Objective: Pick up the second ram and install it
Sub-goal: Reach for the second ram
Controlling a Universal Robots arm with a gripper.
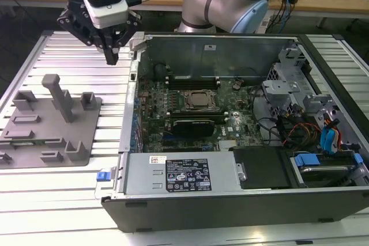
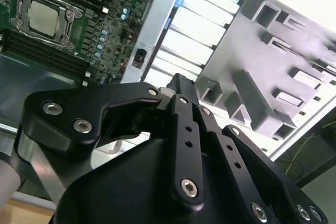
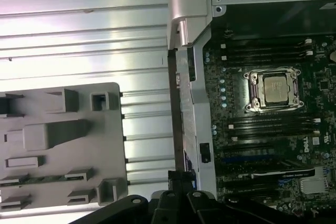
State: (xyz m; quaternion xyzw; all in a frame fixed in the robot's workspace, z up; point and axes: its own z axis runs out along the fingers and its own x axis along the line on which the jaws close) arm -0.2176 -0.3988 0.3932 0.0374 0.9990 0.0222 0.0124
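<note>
Between grey tray (image 1: 86, 106) and computer case (image 1: 131, 120), gripper (image 1: 112, 57) hovers above slatted table (image 1: 63, 56). Fingers (image 1: 109, 45) pinched together, nothing held.

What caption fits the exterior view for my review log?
Gripper hovers over the slatted table between the grey holder tray and open computer case.
</note>
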